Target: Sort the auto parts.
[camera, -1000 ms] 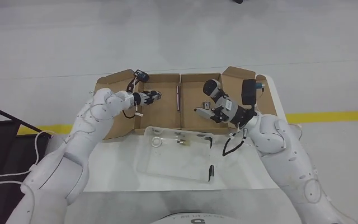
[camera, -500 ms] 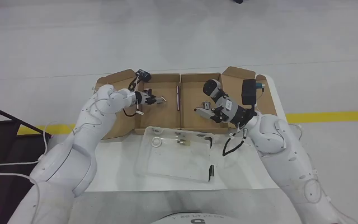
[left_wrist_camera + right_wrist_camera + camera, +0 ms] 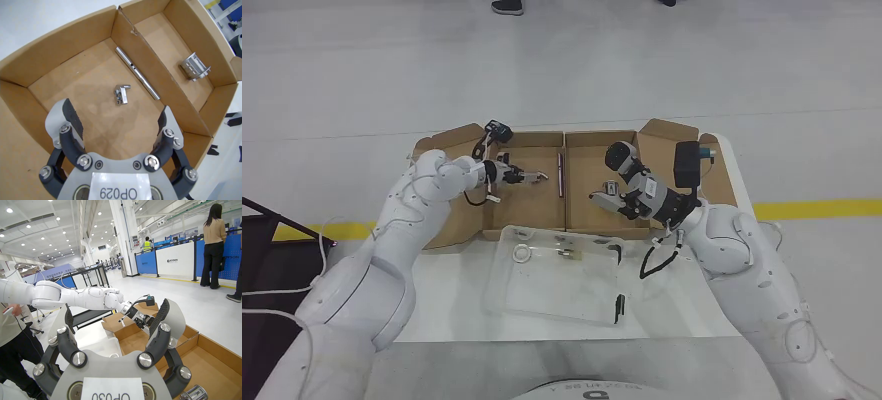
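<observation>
Where two open cardboard boxes stand side by side at the far part of the tabletop (image 3: pixel 462 300), the auto parts lie on the box floors. In the left box (image 3: pixel 85 75) a small metal bracket (image 3: pixel 122 94) with several holes lies flat near the middle. A long shiny rod (image 3: pixel 137 72) lies just beside the wall shared with the neighbouring box, apart from the bracket. In the right box (image 3: pixel 166 37) a slotted metal cylinder (image 3: pixel 194 67) rests on its side close to a wall. The left tool (image 3: pixel 116 108) hangs above the floor of the left box, to the left of the bracket, with its dark-padded fingers (image 3: pixel 72 117) spread wide and nothing between them. The right tool (image 3: pixel 117 311) sits over the right box, its ribbed fingers (image 3: pixel 162 313) likewise spread wide and empty. The cylinder shows below it at the edge of its wrist view. In front of the boxes, nearer the robot, a clear plastic tray (image 3: pixel 542 295) rests on the tabletop. It holds a pale ring (image 3: pixel 521 252) at its far left corner, a small metal piece (image 3: pixel 564 250) just beside the far rim, and a dark pin (image 3: pixel 620 308) near the right rim, well apart from the ring.
</observation>
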Robot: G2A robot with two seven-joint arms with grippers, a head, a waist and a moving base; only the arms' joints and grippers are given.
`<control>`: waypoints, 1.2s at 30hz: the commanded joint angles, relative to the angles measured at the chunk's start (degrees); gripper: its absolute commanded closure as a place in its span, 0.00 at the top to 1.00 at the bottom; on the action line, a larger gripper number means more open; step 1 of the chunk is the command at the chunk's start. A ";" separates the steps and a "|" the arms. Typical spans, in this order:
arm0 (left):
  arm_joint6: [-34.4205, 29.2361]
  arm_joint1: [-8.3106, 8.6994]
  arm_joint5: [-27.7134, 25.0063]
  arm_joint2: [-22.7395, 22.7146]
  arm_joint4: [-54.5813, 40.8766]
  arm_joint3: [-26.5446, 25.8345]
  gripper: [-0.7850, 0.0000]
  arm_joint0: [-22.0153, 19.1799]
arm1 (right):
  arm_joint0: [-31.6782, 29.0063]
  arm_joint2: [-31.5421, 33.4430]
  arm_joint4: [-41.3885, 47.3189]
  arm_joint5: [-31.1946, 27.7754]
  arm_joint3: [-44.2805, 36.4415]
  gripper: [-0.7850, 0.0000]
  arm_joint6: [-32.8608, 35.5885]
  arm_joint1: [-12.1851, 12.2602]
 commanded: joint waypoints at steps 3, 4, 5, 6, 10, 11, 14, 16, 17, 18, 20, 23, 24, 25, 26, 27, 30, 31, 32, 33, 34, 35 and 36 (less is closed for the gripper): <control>2.51 1.70 -5.54 -2.74 -1.92 -3.09 1.00 1.50 | 0.00 0.00 0.00 0.00 0.00 1.00 0.00 0.00; 3.18 2.29 -6.76 -3.53 -2.06 -4.12 1.00 2.10 | 0.00 0.00 0.00 0.00 0.00 1.00 0.00 0.00; 4.13 2.94 -8.24 -4.51 -2.51 -5.37 1.00 2.87 | 0.00 0.00 0.00 0.00 0.00 1.00 0.00 0.00; 4.82 3.65 -9.31 -5.54 -2.85 -6.45 1.00 3.77 | 0.00 0.00 0.00 0.00 0.00 1.00 0.00 0.00; 7.04 6.75 -13.12 -10.39 -4.54 -12.44 1.00 8.46 | 0.00 0.00 0.00 0.00 0.00 1.00 0.00 0.00; 7.27 7.57 -14.10 -11.70 -4.87 -14.38 1.00 9.95 | 0.00 0.00 0.00 0.00 0.00 1.00 0.00 0.00; 7.52 8.42 -15.24 -13.13 -5.43 -16.44 1.00 11.62 | 0.00 0.00 0.00 0.00 0.00 1.00 0.00 0.00; 7.52 8.42 -15.24 -13.13 -5.43 -16.44 1.00 11.62 | 0.00 0.00 0.00 0.00 0.00 1.00 0.00 0.00; 7.52 8.42 -15.24 -13.13 -5.43 -16.44 1.00 11.62 | 0.00 0.00 0.00 0.00 0.00 1.00 0.00 0.00; 7.52 8.42 -15.24 -13.13 -5.43 -16.44 1.00 11.62 | 0.00 0.00 0.00 0.00 0.00 1.00 0.00 0.00; 7.52 8.42 -15.24 -13.13 -5.43 -16.44 1.00 11.62 | 0.00 0.00 0.00 0.00 0.00 1.00 0.00 0.00; 7.52 8.42 -15.24 -13.13 -5.43 -16.44 1.00 11.62 | 0.00 0.00 0.00 0.00 0.00 1.00 0.00 0.00; 7.52 8.42 -15.24 -13.13 -5.43 -16.44 1.00 11.62 | 0.00 0.00 0.00 0.00 0.00 1.00 0.00 0.00; 7.52 8.42 -15.24 -13.13 -5.43 -16.44 1.00 11.62 | 0.00 0.00 0.00 0.00 0.00 1.00 0.00 0.00; 7.52 8.42 -15.24 -13.13 -5.43 -16.44 1.00 11.62 | 0.00 0.00 0.00 0.00 0.00 1.00 0.00 0.00; 7.52 8.42 -15.24 -13.13 -5.43 -16.44 1.00 11.62 | 0.00 0.00 0.00 0.00 0.00 1.00 0.00 0.00; 7.52 8.42 -15.24 -13.13 -5.43 -16.44 1.00 11.62 | 0.00 0.00 0.00 0.00 0.00 1.00 0.00 0.00; 7.52 8.42 -15.24 -13.13 -5.43 -16.44 1.00 11.62 | 0.00 0.00 0.00 0.00 0.00 1.00 0.00 0.00; 7.52 8.42 -15.24 -13.13 -5.43 -16.44 1.00 11.62 | 0.00 0.00 0.00 0.00 0.00 1.00 0.00 0.00; 7.52 8.42 -15.24 -13.13 -5.43 -16.44 1.00 11.62 | -0.02 -0.19 -0.47 0.27 -0.29 1.00 0.31 -0.01; 7.52 8.42 -15.24 -13.13 -5.43 -16.44 1.00 11.62 | 0.27 -0.99 -1.91 0.42 -1.07 1.00 1.23 -0.05; 7.52 8.42 -15.24 -13.13 -5.43 -16.44 1.00 11.62 | 0.68 -2.01 -3.72 0.51 -1.56 1.00 2.26 -0.12; 7.52 8.42 -15.24 -13.13 -5.43 -16.44 1.00 11.62 | 1.27 -3.08 -5.87 0.27 -1.85 1.00 3.69 -0.15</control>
